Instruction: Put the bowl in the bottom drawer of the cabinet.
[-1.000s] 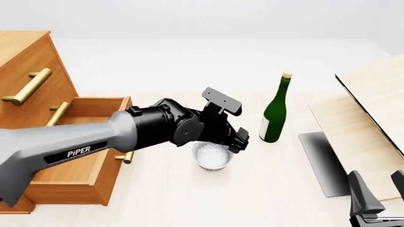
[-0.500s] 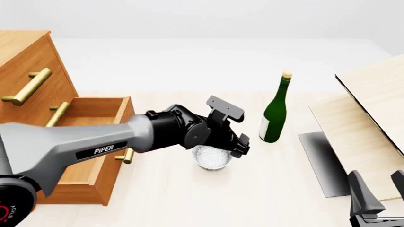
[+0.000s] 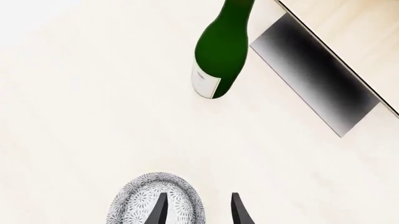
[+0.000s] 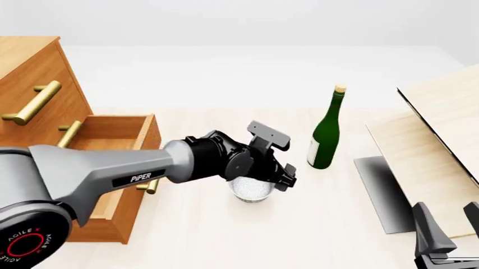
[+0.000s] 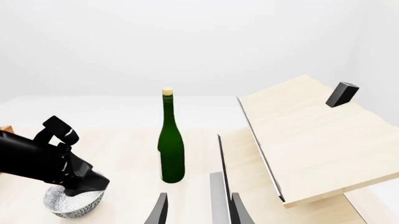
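Observation:
The speckled bowl (image 4: pixel 252 189) stands on the table just right of the cabinet (image 4: pixel 30 73). The bottom drawer (image 4: pixel 90 196) is pulled out, its inside showing. My left gripper (image 4: pixel 281 179) hangs low over the bowl's right side. In the left wrist view the bowl (image 3: pixel 134 205) lies under my left gripper (image 3: pixel 198 212), which is open, with one finger (image 3: pixel 159 212) over the bowl's inside and the other outside its rim. My right gripper (image 4: pixel 449 224) rests open at the table's near right corner, and the right wrist view shows nothing between the fingers of the right gripper (image 5: pixel 196 212).
A green wine bottle (image 4: pixel 323 134) stands upright just right of the bowl. Pale wooden boards (image 4: pixel 441 129) slope at the right over a dark grey plate (image 4: pixel 382 193). A small black block (image 5: pixel 341 94) sits on the upper board. The two upper drawers are shut.
My left arm has sunk lower, bringing its gripper down onto the bowl's right side. The bowl, the drawer and the right arm have not moved.

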`<state>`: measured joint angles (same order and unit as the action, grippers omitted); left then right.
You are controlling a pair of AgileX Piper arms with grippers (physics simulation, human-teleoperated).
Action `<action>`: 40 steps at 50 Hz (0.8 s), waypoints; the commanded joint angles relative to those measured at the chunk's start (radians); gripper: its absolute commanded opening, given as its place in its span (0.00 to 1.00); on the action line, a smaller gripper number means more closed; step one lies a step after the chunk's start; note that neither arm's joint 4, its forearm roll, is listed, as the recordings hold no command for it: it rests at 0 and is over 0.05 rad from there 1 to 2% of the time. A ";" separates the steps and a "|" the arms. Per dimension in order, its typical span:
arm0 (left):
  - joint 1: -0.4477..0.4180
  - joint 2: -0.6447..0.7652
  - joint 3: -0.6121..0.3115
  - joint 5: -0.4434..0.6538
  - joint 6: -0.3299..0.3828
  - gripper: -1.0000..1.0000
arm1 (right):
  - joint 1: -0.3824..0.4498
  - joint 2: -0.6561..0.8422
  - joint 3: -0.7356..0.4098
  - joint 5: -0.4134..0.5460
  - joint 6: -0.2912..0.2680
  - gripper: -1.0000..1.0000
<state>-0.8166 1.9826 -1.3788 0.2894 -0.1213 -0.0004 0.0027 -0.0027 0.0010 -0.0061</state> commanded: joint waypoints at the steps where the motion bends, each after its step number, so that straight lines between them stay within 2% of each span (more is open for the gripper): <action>1: -0.004 0.021 0.005 -0.018 -0.016 1.00 | 0.000 0.000 0.000 0.000 0.000 1.00; 18: -0.007 0.063 0.026 -0.054 -0.065 1.00 | 0.000 0.000 0.000 0.000 0.000 1.00; 40: 0.000 0.091 0.056 -0.084 -0.096 1.00 | 0.000 0.000 0.000 0.000 0.000 1.00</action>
<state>-0.8167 2.0633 -1.3355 0.2172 -0.2028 -0.0005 0.0027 -0.0027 0.0010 -0.0061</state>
